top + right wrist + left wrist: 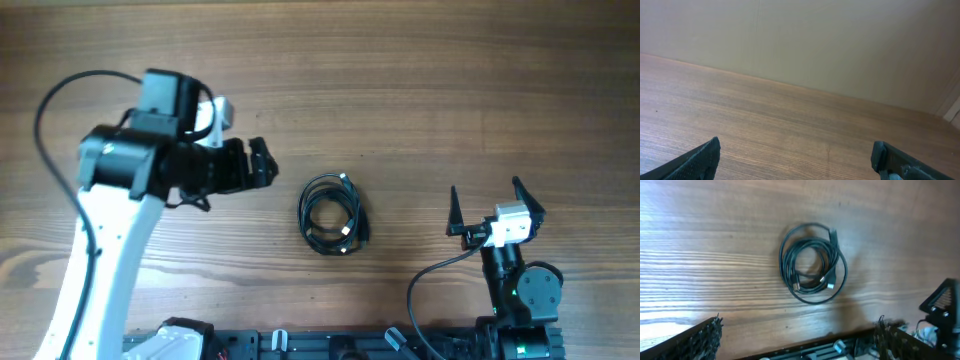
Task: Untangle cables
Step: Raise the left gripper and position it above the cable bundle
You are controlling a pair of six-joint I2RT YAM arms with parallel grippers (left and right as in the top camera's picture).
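The cables (333, 214) lie as one small coil of thin black cord with silvery plug ends on the wooden table, near its middle. In the left wrist view the coil (812, 262) sits ahead of the fingers, apart from them. My left gripper (260, 163) is open and empty, to the left of the coil; its fingers show at the bottom corners of its wrist view (799, 337). My right gripper (495, 200) is open and empty, to the right of the coil; its wrist view (796, 157) shows only bare table and a wall.
The wooden table (420, 90) spreads around the coil. A black rail with the arm bases (340, 345) runs along the front edge. The right arm (940, 312) shows at the right of the left wrist view.
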